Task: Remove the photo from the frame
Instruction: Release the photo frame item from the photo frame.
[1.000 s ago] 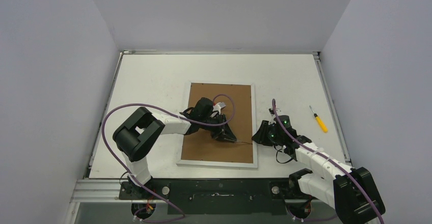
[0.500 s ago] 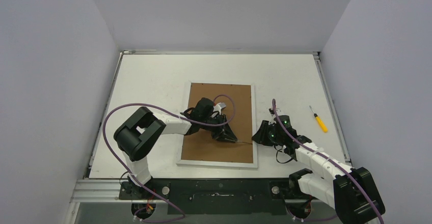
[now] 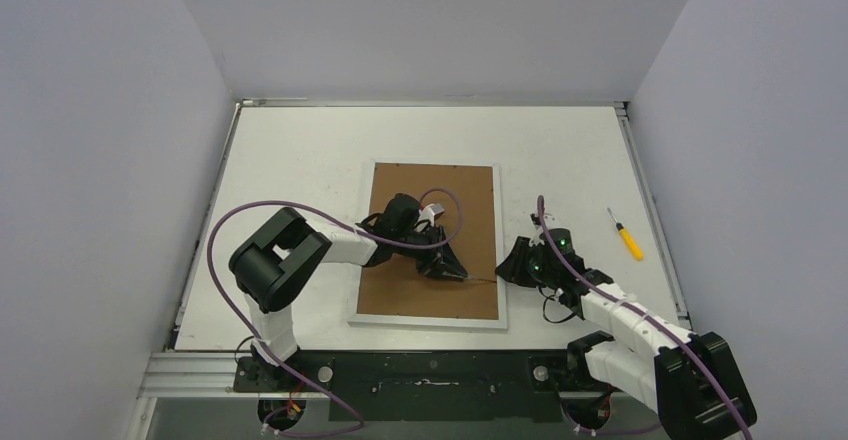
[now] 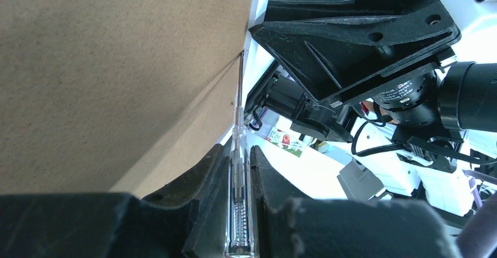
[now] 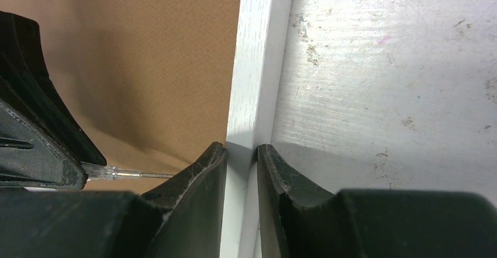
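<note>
Photo is out of sight: the frame (image 3: 427, 322) lies face down at the middle of the table (image 3: 300, 160) with its brown backing board (image 3: 432, 185) up, so the print must sit beneath that board. As a thin paper print, the photo should be light, limp and easy to crease or scratch. It is best taken by a bare edge or corner once the board is off, never dragged by a tool tip. The frame looks stiff but light enough to skid, and any glazing underneath would be breakable.

Nearest, the right gripper (image 5: 241, 152) has its jaws narrow, pinching the frame's white right-hand rail to steady it. Just beyond, the left gripper (image 4: 237, 152) is clamped narrow on a slim clear-handled screwdriver (image 4: 237, 199). The tool's tip meets the seam between board and rail, close to the right gripper.

The board seated in the frame is what stands in the way; any tabs holding it are too small to make out. Both grippers crowd one spot, so a slip could strike the other gripper. Farther right, well apart, lies a yellow-handled screwdriver (image 3: 629, 237).
</note>
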`<state>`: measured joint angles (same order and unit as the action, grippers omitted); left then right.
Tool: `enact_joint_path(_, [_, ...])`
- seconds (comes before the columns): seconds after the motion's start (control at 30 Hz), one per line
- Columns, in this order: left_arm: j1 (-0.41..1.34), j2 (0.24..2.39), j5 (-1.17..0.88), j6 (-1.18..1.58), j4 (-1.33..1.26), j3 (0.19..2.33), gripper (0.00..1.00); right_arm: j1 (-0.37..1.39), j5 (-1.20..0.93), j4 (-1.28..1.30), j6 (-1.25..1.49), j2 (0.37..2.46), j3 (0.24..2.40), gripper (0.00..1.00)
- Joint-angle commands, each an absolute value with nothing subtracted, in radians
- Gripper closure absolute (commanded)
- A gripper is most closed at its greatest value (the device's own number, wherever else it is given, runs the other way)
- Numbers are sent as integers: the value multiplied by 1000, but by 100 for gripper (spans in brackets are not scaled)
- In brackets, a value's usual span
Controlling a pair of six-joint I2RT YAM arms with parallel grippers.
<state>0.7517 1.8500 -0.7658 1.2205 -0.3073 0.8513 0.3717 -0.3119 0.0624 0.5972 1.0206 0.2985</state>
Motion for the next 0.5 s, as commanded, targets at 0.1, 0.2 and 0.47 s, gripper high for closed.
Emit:
enact_joint_path(0.1, [799, 1892, -759, 1293, -500, 843, 100, 395, -355, -29, 646, 1004, 271, 86])
enact_joint_path(0.2, [802, 1894, -757, 1302, -514, 841, 100, 404, -351, -33, 650, 1006, 273, 87])
enact_joint_path(0.47, [806, 1885, -754, 1306, -504, 855, 100, 448, -330, -40, 667, 1016, 282, 88])
